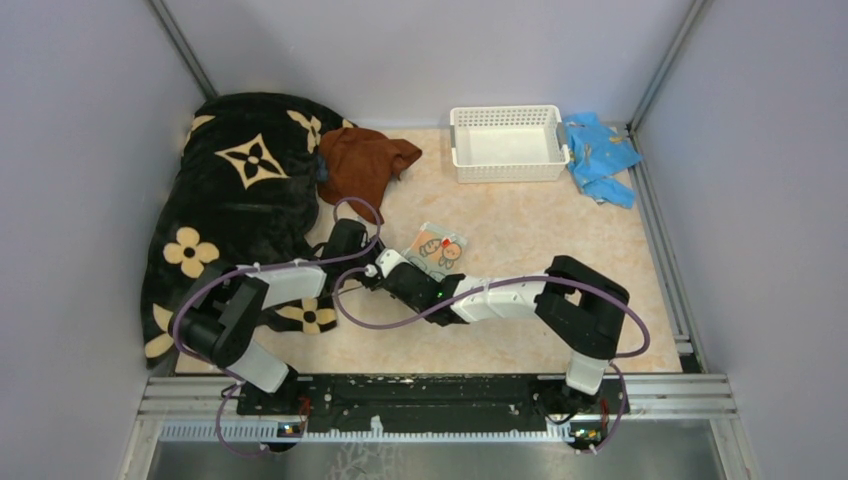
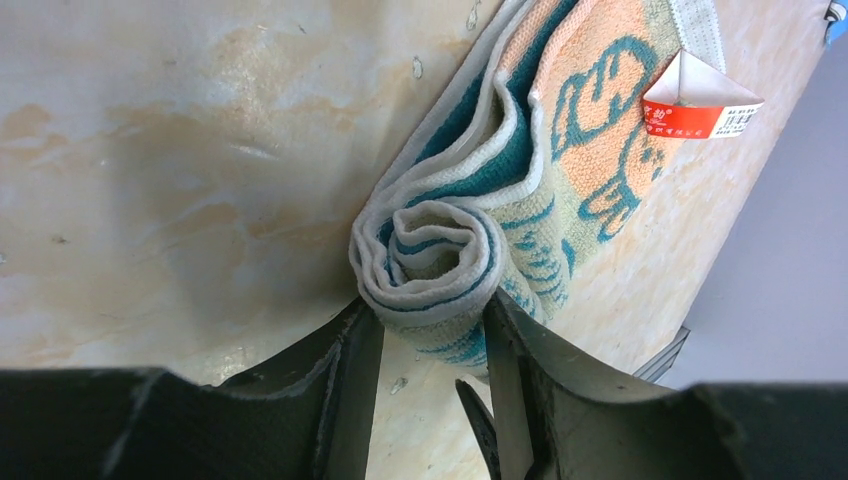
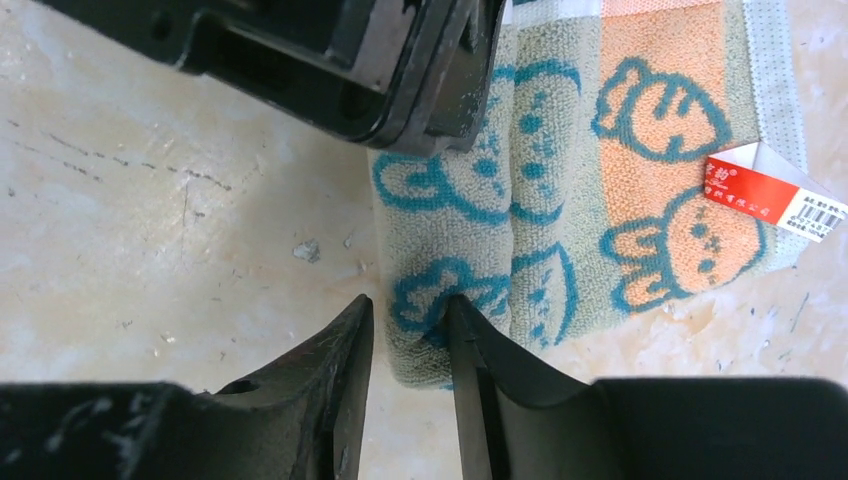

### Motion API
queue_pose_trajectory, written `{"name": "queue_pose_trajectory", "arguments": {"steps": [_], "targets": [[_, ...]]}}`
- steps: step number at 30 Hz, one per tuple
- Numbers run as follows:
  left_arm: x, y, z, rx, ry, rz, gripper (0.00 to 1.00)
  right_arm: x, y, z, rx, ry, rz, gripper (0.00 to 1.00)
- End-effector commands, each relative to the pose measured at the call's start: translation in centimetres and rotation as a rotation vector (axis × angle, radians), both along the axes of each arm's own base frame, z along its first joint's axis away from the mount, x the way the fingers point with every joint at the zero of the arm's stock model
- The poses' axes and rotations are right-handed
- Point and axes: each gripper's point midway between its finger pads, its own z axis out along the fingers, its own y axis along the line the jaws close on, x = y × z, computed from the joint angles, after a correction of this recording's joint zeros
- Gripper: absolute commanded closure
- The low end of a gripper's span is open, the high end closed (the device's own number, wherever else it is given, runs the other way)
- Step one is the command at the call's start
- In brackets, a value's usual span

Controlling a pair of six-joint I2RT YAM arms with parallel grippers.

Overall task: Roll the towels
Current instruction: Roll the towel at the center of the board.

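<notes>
Towel [image 2: 560, 150] partly rolled, rolled end clamped in left gripper [image 2: 430, 302], side edge between open fingers of right gripper [image 3: 408, 302]

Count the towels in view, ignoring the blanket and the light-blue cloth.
2: the bunny-patterned towel, partly rolled at mid-table in the left claw and right claw, and the rust-brown towel crumpled against the black blanket. A dark blue scrap beside it may be a third, mostly hidden.

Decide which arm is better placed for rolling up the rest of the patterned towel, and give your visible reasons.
Probably left. The left gripper clasps the coiled end of the patterned towel between both fingers, ready to turn it. The right gripper only flanks a thin fold at the towel's edge.
</notes>
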Motion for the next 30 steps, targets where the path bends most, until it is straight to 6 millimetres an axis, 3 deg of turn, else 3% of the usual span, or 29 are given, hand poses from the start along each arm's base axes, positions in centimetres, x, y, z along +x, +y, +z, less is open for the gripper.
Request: {"name": "queue_pose_trajectory", "arguments": {"steps": [1,5,19,23,26,30], "targets": [[-1.7,1.8,-3.4,0.130,0.085,-0.007,0.51,-0.5,-0.4,2.2,0.014,-0.023,0.028,0.64],[-1.8,2.0,-3.6,0.140,0.088,-0.007,0.51,-0.3,-0.2,2.5,0.017,-0.041,0.036,0.62],[-1.9,2.0,-3.8,0.146,0.091,-0.018,0.52,-0.3,-2.3,-3.8,-0.174,-0.008,0.019,0.58],[-1.9,1.8,-3.1,0.137,0.077,-0.038,0.51,-0.9,-2.0,-4.6,-0.154,0.043,0.043,0.81],[-1.8,2.1,-1.7,0.131,0.035,-0.031,0.47,-2.0,-0.7,-3.7,-0.043,0.151,0.087,0.96],[-1.8,3.0,0.9,0.125,-0.049,-0.001,0.39,-3.2,1.3,-1.2,0.202,0.354,0.138,1.00]]}}
